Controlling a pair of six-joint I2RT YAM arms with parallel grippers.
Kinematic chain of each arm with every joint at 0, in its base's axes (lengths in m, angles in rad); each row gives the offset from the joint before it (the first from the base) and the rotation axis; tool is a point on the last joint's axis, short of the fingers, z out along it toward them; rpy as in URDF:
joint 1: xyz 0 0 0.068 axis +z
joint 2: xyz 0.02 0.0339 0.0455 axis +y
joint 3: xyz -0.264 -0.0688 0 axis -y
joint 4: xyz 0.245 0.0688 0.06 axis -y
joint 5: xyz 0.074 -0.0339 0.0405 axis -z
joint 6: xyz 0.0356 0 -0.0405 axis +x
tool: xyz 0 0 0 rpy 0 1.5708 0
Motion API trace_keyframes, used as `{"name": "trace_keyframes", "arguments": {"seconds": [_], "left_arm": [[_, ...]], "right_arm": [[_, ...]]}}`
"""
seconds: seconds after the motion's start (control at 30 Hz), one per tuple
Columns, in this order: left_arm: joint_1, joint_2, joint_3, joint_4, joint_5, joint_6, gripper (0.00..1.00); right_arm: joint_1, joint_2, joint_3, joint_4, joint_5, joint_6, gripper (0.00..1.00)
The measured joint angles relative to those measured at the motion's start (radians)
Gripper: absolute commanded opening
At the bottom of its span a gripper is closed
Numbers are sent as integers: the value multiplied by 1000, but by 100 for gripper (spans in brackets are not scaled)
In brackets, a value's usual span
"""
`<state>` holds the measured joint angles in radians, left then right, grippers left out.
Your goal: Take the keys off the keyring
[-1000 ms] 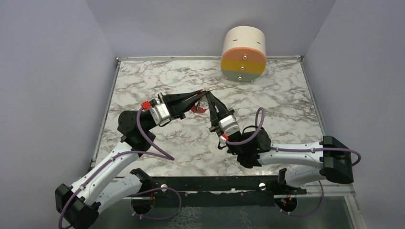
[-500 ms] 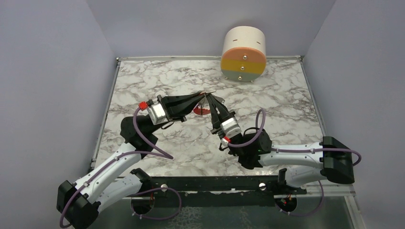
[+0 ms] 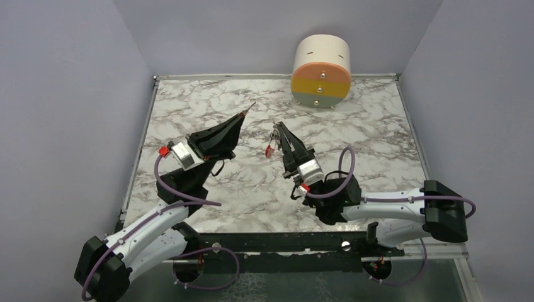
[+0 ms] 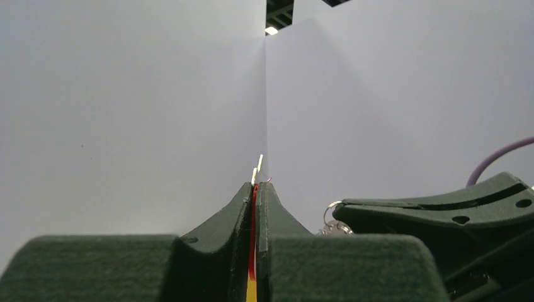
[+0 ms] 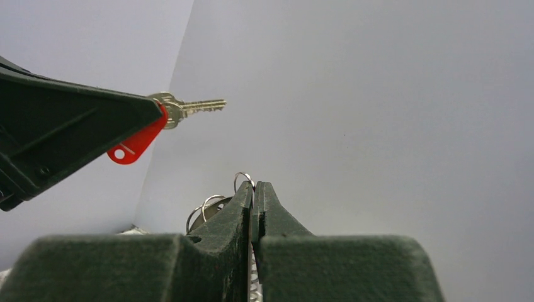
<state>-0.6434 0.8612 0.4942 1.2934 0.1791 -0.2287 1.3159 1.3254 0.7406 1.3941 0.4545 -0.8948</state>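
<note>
Left tool [image 3: 243, 114] is clenching the red key [image 5: 154, 126], right tool [image 3: 275, 127] the keyring [image 5: 243, 175]; lowering it to the tabletop [image 3: 365, 145] before releasing seems wisest.

White arm shells [image 3: 143, 231], black joints [image 3: 327, 202], looping purple cables [image 3: 345, 151], red wrist tags [image 3: 165, 151]

Both arms reach forward, left hand [image 3: 247, 109] and right hand [image 3: 276, 126] apart, tilted upward, fingers pinched together.

No readable text, label, brand, number or sign anywhere in view.
</note>
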Motion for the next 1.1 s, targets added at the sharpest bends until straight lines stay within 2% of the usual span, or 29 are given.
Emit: {"name": "trace_keyframes", "arguments": {"seconds": [0.13,0.37,0.77,0.87,1.1], "left_arm": [[0,0,-1,27,-38,-13,0],[0,20,-3,-29,-105,8,0],[14,294,-3,-209,-216,119,0],[51,333,-3,-229,-221,115,0],[161,355,-2,-274,-217,84,0]], "right_arm": [[0,0,0,13,0,-5,1],[0,-10,0,14,0,-12,1],[-14,-2,13,-24,12,1,2],[-65,-1,26,-93,10,50,1],[-289,10,97,-318,-20,225,1]]}}
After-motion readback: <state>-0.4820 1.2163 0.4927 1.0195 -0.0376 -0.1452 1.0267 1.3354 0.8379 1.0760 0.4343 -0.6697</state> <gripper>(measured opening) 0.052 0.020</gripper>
